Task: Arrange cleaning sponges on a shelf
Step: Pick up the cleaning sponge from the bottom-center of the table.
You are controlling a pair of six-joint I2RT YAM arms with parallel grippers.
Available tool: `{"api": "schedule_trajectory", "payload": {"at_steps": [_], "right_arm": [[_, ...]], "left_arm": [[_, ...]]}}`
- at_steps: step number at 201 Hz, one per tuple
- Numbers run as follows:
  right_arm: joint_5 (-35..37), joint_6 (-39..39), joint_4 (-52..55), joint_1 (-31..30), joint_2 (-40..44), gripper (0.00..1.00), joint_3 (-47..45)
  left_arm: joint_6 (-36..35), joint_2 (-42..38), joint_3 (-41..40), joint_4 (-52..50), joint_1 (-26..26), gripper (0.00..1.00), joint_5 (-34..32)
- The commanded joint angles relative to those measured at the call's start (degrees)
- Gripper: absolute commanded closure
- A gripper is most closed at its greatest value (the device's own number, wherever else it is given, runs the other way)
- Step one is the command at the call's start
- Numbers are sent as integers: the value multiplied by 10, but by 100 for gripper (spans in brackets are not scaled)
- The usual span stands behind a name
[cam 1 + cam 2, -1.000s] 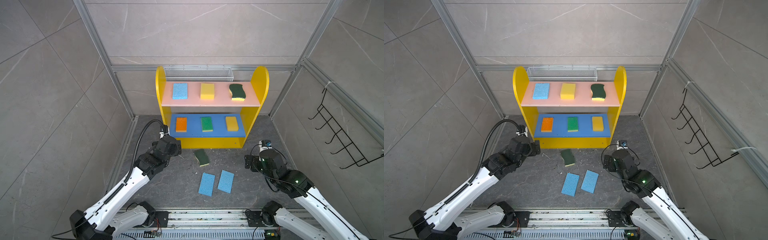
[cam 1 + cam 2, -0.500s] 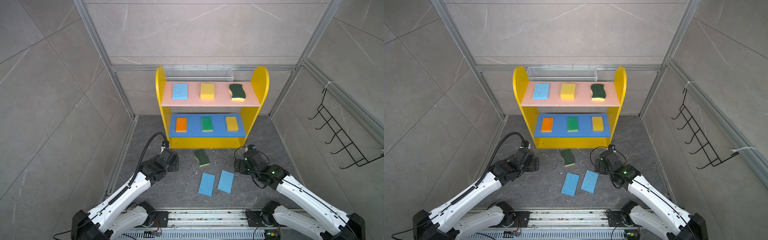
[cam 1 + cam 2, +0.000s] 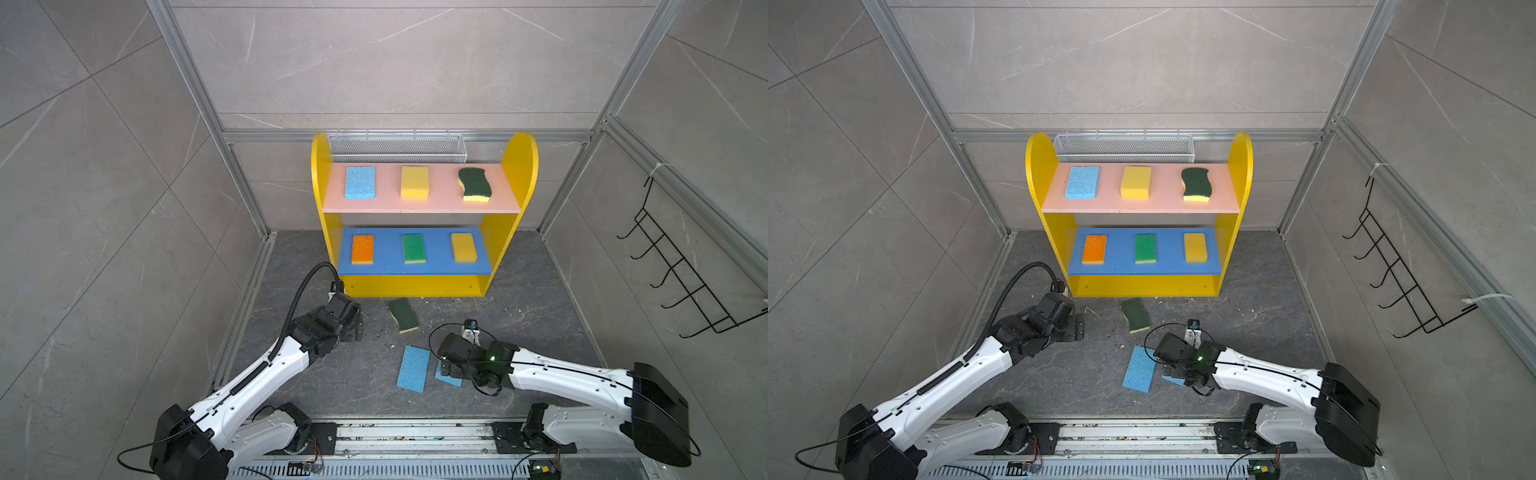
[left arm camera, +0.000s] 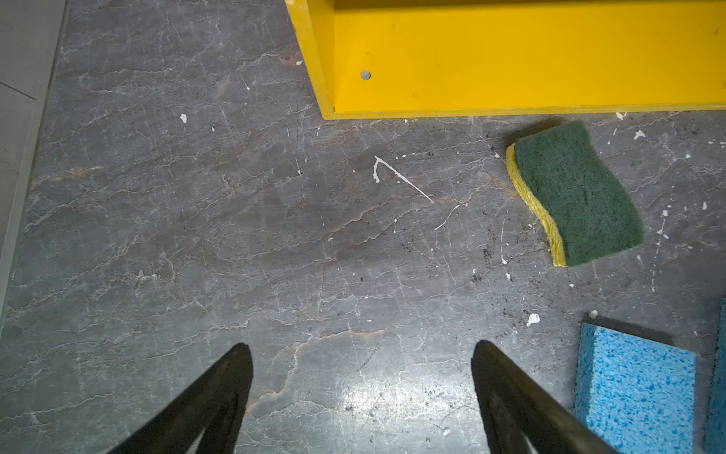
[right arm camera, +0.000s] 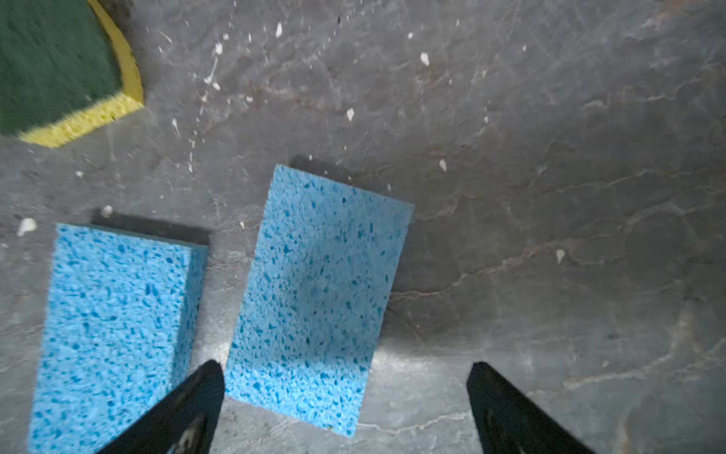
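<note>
At the near left, the left gripper [image 4: 361, 346] hangs over bare dark stone floor [image 4: 196, 196], its two black fingers wide apart with nothing between them. Right of it and farther back, against the far wall, stands the shelf [image 3: 415, 286], yellow with rounded side panels. Its pink upper board [image 3: 440, 205] carries, left to right, a light blue sponge [image 3: 360, 182], a plain yellow sponge [image 3: 414, 182] and a wavy dark-green sponge [image 3: 474, 184], well apart from each other. The blue middle board [image 3: 440, 266] below holds an orange sponge [image 3: 362, 248], a bright green sponge [image 3: 413, 248] and a second yellow sponge [image 3: 464, 247], spaced the same way. A white mesh basket [image 3: 395, 145] sits behind the top of the shelf. Three sponges lie on the floor in front: a second wavy green sponge [image 3: 403, 314] near the yellow base and, nearer still, a left blue floor sponge [image 3: 413, 368] beside a right blue floor sponge [image 5: 318, 295], not touching. The right gripper [image 5: 345, 364] is poised over the right one and largely hides it in both top views; its fingers are spread wide, one tip over the gap between the blue pair, the other over bare floor, gripping nothing. On the right wall hangs a black wire hook rack [image 3: 705, 286]
</note>
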State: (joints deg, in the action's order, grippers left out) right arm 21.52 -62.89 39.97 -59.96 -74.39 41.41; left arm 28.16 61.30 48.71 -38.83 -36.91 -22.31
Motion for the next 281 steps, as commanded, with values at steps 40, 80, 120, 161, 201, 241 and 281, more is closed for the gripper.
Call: {"api": "schedule_trajectory", "payload": {"at_steps": [40,80,120,161,201,241,281], "right_arm": [[-11,-84,-28,-20,-38,0,-4],[-25,-95,-40,-20,-76,0,4],[-36,-116,-53,-20,-98,1,-8],[-45,-87,-89,-22,-121,1,-8],[-50,-78,-87,-29,-145,1,-4],[-34,-74,-135,-30,-104,9,-69],[-33,-29,-182,-30,-68,16,-98]], "left_arm": [[9,-50,-13,4,9,9,3],[6,-46,-16,5,13,9,6],[5,-53,-20,7,18,9,6],[5,-58,-25,5,21,9,6],[9,-66,-28,4,22,9,5],[19,-77,-40,8,21,9,12],[31,-90,-43,4,22,9,18]]}}
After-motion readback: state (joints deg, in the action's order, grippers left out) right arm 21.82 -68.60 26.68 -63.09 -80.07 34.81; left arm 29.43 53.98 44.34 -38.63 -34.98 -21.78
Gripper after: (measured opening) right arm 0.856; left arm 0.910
